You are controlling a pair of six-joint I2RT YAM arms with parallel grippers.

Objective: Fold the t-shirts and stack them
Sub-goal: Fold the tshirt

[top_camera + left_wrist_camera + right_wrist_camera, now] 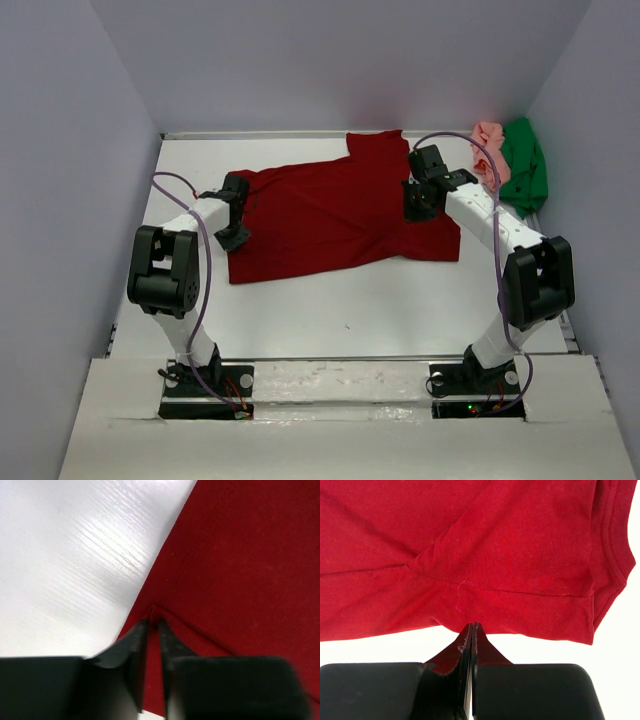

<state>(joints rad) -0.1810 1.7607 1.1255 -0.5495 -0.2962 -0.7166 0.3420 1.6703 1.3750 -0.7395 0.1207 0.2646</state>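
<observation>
Top external view shows the dark red t-shirt spread flat across the middle of the white surface. The pink t-shirt and green t-shirt lie bunched together in the far right corner. The left claw — narrowed to a slit — pinches a raised fold at the dark red t-shirt's left edge. The right claw is shut and empty above its right part.

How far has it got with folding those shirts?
Nothing looks folded or stacked yet. In hand: the red shirt lies spread out, with the left gripper pinching an edge. Left: folding it, then the pink shirt and green shirt, bunched in the far right corner.
</observation>
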